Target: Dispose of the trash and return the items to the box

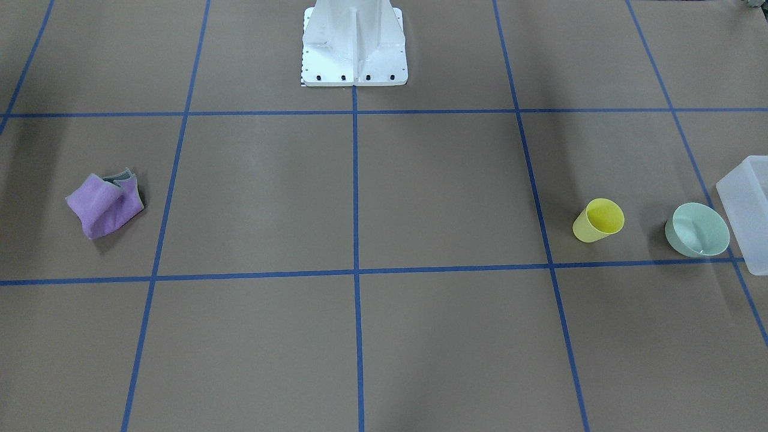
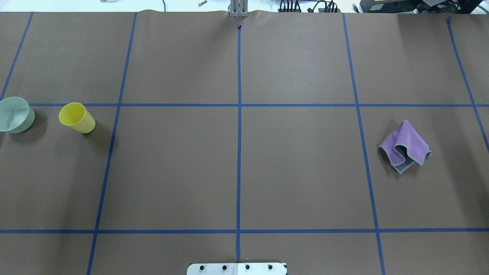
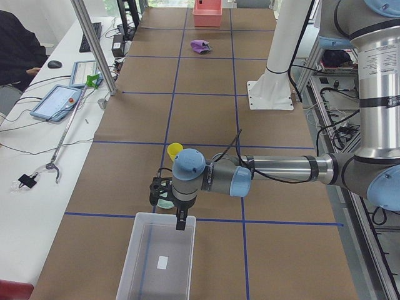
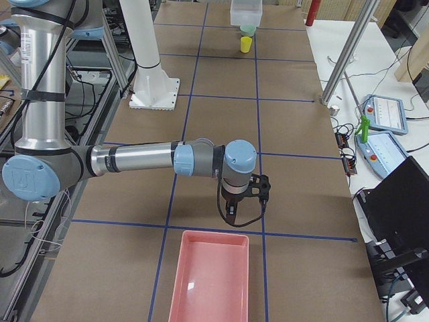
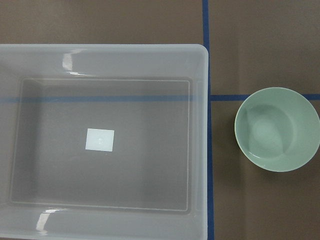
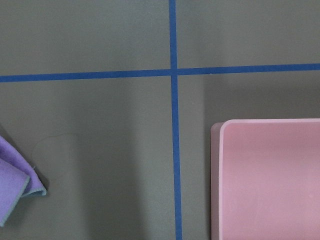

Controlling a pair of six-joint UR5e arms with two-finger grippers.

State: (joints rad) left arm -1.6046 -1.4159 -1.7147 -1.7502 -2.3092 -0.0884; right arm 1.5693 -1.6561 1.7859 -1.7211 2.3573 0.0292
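Bowl (image 1: 699, 231) upright on desk (image 1: 444, 192) near robot's-left end edge, just beside box (image 1: 750, 210), narrow gap between, not touching. Box sits at that same end edge; white label on its floor. Yellow cup (image 1: 599, 220) near bowl, on side toward desk middle. Purple cloth (image 1: 105, 204) crumpled well apart, toward robot's-right end edge; pink tray (image 4: 211, 275) at that edge.

Left gripper (image 3: 181, 222) hangs over box wall nearest bowl; opening cannot tell. Right gripper (image 4: 230, 213) hangs over bare desk beside pink tray; opening cannot tell.
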